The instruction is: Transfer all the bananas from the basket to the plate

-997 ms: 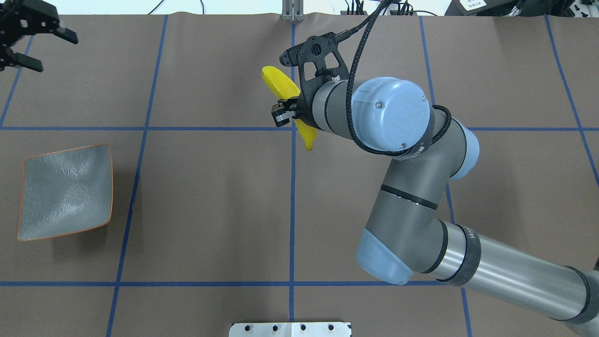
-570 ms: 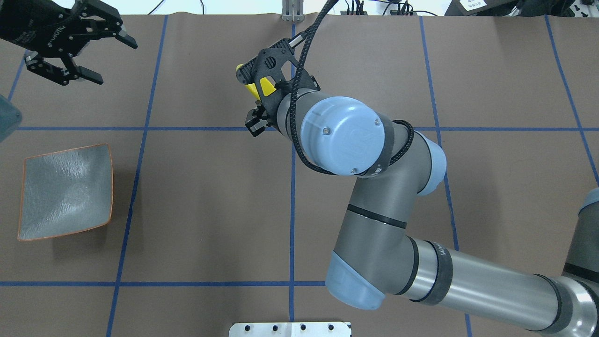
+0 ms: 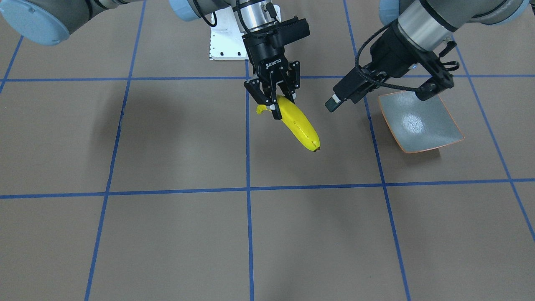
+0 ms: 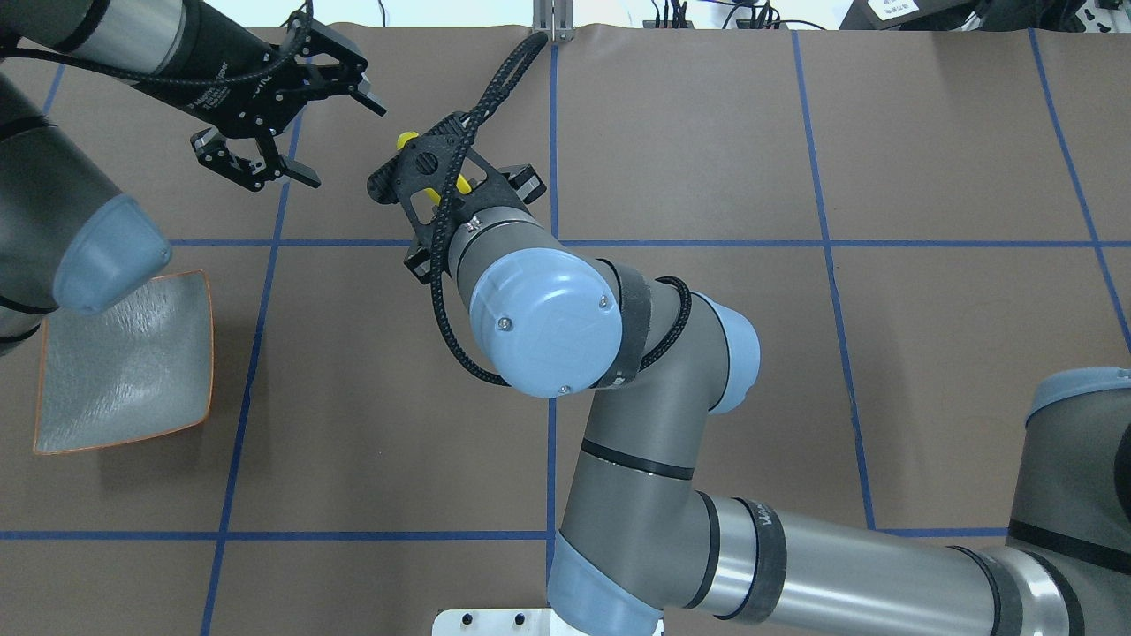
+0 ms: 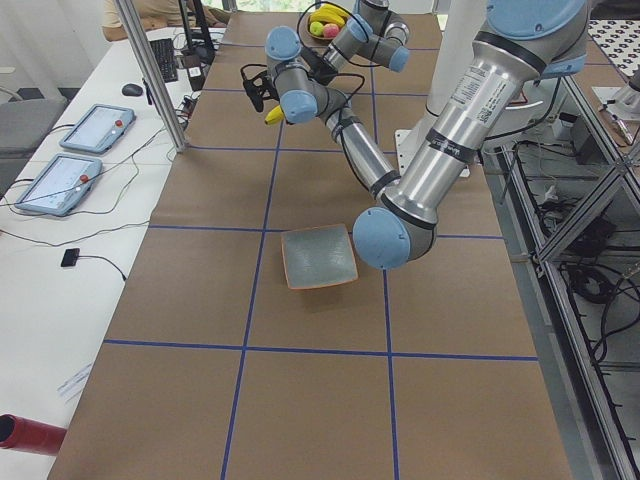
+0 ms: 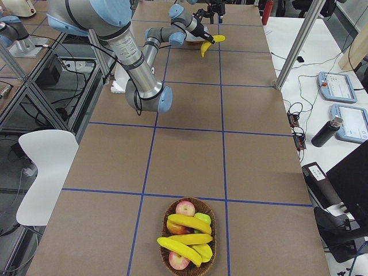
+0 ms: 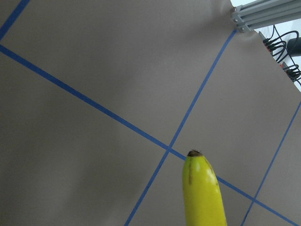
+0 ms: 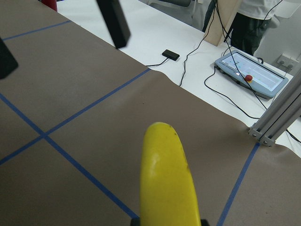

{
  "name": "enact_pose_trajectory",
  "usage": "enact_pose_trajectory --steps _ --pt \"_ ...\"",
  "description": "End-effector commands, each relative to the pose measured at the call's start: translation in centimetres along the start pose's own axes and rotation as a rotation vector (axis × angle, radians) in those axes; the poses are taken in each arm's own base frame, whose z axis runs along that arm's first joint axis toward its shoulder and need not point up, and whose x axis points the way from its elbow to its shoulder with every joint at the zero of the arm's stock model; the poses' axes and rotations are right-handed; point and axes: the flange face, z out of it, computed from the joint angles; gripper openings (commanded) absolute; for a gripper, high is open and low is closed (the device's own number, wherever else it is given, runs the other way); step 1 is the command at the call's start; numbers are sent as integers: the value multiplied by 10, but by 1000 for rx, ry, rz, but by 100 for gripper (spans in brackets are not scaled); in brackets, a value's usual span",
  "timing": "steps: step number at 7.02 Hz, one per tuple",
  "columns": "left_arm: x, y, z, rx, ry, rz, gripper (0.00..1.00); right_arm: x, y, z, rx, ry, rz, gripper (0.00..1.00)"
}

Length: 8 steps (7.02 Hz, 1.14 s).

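While three glossy yellow bananas (image 6: 190,238) lie in the round wicker basket (image 6: 214,247) at the right end of the brown worktop (image 6: 184,161), the right gripper (image 3: 279,104) pinches a fourth banana (image 3: 299,127) near one end, holding it in the air over mid-worktop. Just beyond, the left gripper (image 4: 349,147) hangs with fingers spread, near the banana but apart from it, and past it the squarish grey-blue, orange-rimmed plate (image 3: 422,129) holds no fruit. A hand-over seems in hand: next, the left gripper must close on the banana's free end.
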Motion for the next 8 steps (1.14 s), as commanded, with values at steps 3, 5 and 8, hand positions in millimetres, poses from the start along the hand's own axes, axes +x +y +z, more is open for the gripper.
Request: enact_pose_trajectory --steps 3,5,8 --pt "7 13 21 -11 -10 1 100 -30 -4 -17 42 -8 3 0" --pt "3 25 43 -9 -27 14 100 -29 -9 -24 56 -17 9 0" --pt "3 28 44 -15 -24 25 17 -30 -9 -25 57 -21 11 0"
